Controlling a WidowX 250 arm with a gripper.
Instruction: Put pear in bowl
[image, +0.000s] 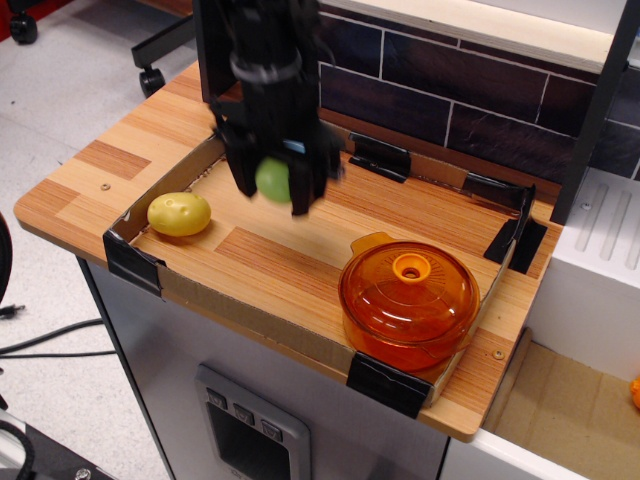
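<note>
The light green pear (272, 180) is held between the black fingers of my gripper (272, 192), lifted well above the wooden tray floor (270, 262). The gripper is shut on the pear and is blurred by motion. It sits over the back left part of the tray. The light blue bowl is hidden behind the arm and gripper in this view.
A yellow potato-shaped lump (180, 213) lies at the tray's left corner. A translucent orange lidded pot (408, 298) stands at the front right. Low cardboard walls with black tape corners (130, 262) ring the tray. A dark tiled wall (450, 90) runs behind.
</note>
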